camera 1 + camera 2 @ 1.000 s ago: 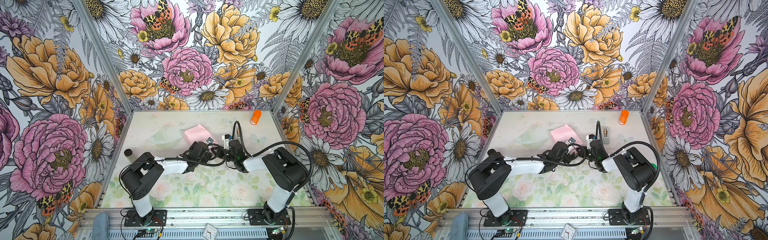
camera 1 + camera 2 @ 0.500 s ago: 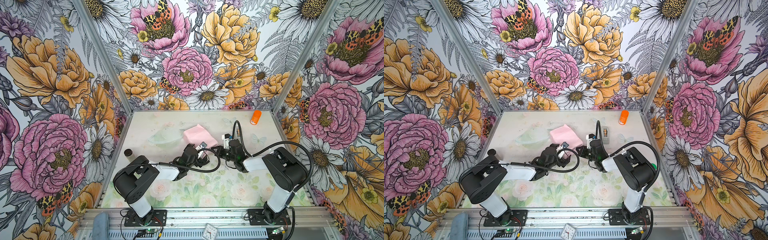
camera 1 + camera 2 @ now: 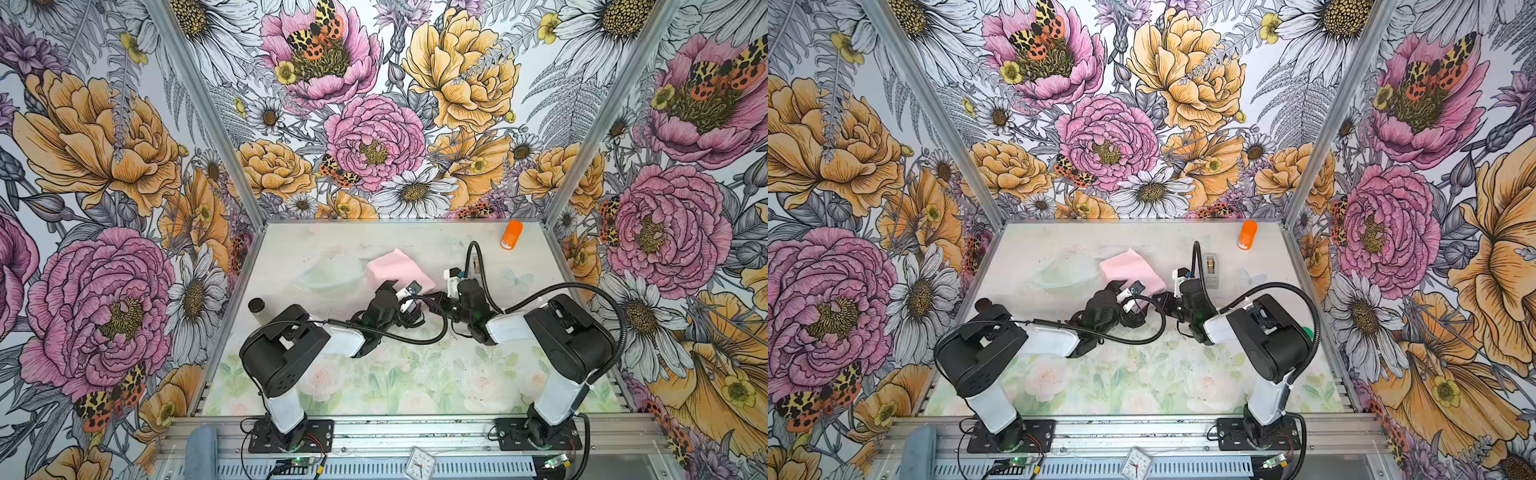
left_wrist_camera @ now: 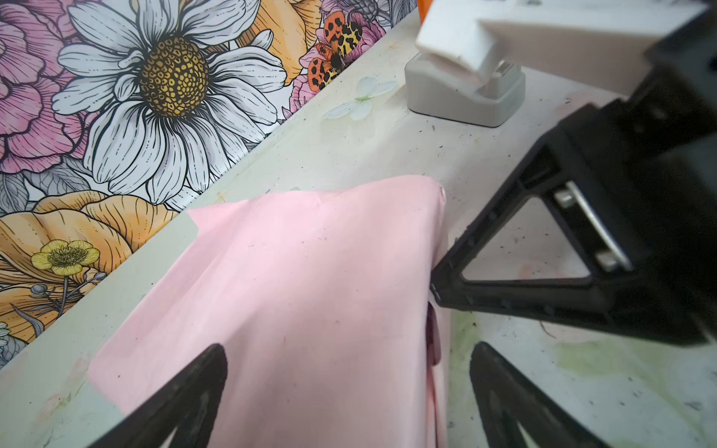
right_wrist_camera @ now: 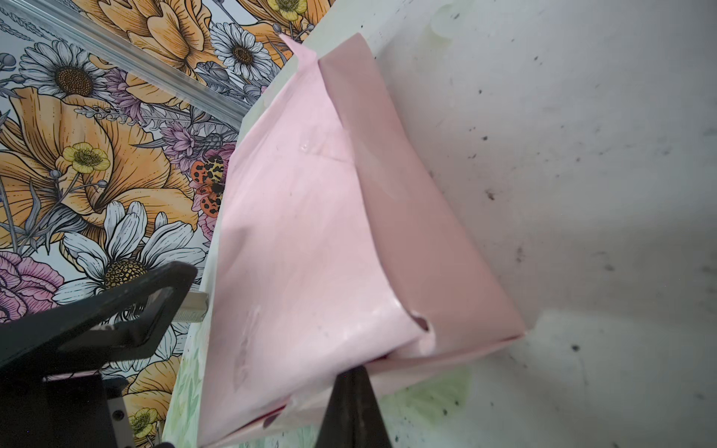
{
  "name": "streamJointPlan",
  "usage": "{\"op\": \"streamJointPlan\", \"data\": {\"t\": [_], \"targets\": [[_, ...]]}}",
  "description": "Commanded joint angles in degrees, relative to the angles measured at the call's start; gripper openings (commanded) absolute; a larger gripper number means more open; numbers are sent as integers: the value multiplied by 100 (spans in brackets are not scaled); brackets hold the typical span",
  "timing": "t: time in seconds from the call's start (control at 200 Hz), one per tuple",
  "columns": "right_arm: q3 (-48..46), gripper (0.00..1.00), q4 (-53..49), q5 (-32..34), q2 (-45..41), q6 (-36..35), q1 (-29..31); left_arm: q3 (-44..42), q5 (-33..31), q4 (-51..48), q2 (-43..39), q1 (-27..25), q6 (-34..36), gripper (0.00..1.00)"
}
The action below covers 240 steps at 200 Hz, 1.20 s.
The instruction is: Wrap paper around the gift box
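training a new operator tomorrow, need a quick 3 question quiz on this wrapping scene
1. True or false: the paper lies flat and unfolded.
2. The left fingers are: A) shut on the paper, B) open, C) out of view.
3. What colour is the small thing at the far right corner of the table?

Key: 1 false, it is folded into a parcel; 2 B; 3 orange.
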Motion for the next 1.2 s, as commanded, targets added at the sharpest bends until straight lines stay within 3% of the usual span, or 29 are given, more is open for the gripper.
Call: {"op": "streamJointPlan", "data": {"t": [0.0,0.655,0.901,1.031,1.196], "targets": [[87,1,77,127,-64,-9,27,130,-162,-35,171,48,53,97],[50,0,27,129,-178,-45,-8,-112,-489,115,601,118,-336,81],[-238,8,-206,54,-825,-250,-206,-206,-386,196,599,153,-499,80],[-223,14,-1267,-260,-1510,-789,-671,-239,-357,188,551,153,-555,80],[638,18,-3659,-492,-1999,-2263,-1415,-248,-280,144,543,180,-633,79]]}}
